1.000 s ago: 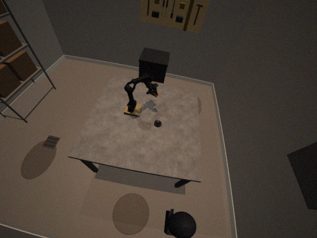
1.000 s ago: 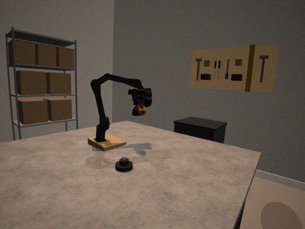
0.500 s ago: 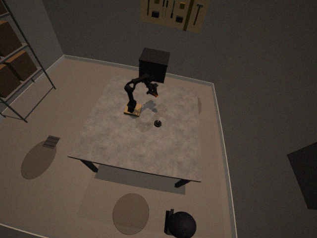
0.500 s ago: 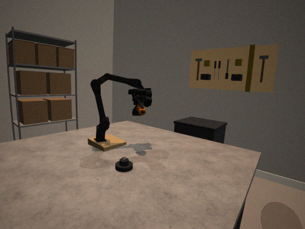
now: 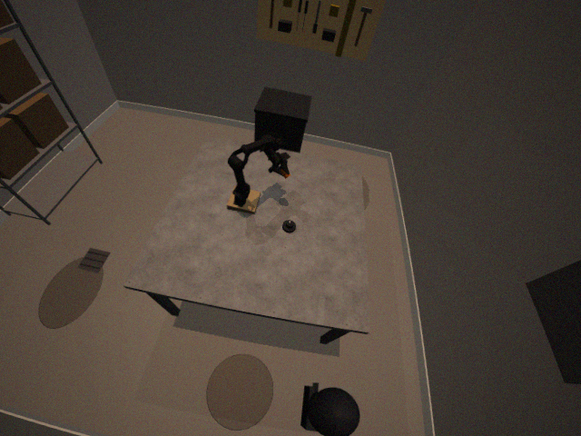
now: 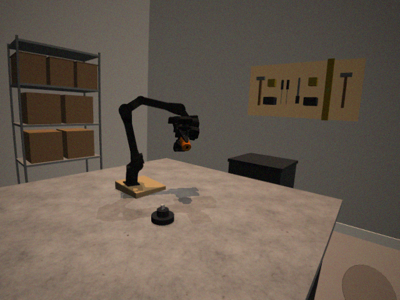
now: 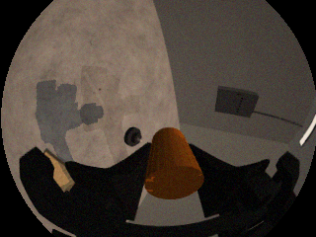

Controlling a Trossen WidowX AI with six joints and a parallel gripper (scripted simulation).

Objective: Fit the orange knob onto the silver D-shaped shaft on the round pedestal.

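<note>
- One table [image 6: 245,232] is seen, with the arm [image 6: 129,129] mounted on it.
- The gripper [image 6: 182,142] is held high above the table, its fingers pinching the knob [image 6: 185,144].
- The pedestal [image 6: 162,217] is set on the table, well apart from the knob.
- The shaft [image 6: 163,205] is seen upright on the pedestal.

I am looking at a slim matte-black jointed arm [image 6: 129,129] built of narrow tubular links with rounded joint housings. Far below and behind the end effector, its base is sitting on a flat tan square mounting plate [image 6: 140,186]. The blocky black gripper [image 6: 182,143] is showing two dark, wedge-shaped fingers.
</note>
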